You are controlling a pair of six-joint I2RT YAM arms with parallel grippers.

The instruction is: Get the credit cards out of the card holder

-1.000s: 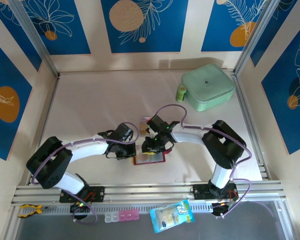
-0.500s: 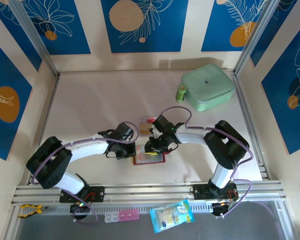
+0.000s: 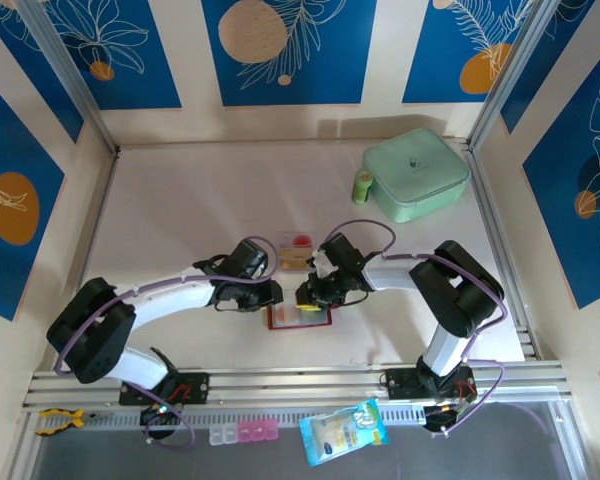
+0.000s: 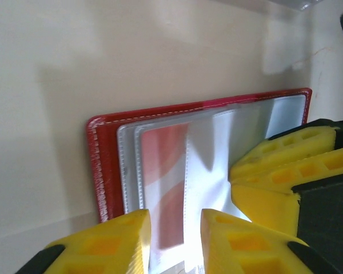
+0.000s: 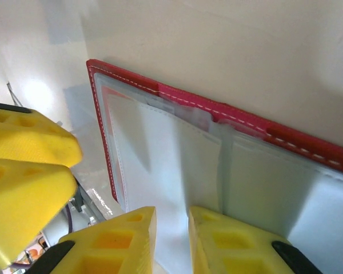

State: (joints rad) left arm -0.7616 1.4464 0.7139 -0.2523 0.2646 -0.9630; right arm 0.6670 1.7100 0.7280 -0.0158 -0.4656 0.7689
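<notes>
Here, nearest the arm bases, the card holder (image 3: 298,318) lies open and flat on the surface (image 3: 180,210), its clear pockets (image 4: 217,148) facing up and its long axis running left to right between the 2 arms. The left tool (image 3: 267,293) sits at its left end and the right tool (image 3: 308,296) over its middle, both pointing down at the pockets. In the left wrist view the left tool's pads (image 4: 126,242) stand a little apart with only pocket film showing through the gap, so it is parted and holds nothing; in the right wrist view the right tool's pads (image 5: 234,245) also stand apart with pocket film showing in the gap, and I cannot tell whether it pinches the film. A reddish patch shows behind 1 pocket; card or lining, I cannot say. Just beyond the holder, between the 2 wrists, the credit cards (image 3: 296,250) lie overlapped on the surface, 1 whitish with a red mark, 1 tan, apparently outside the holder; the right arm looks slightly nearer them. Far back on the right stands a mint-green case (image 3: 416,178).
</notes>
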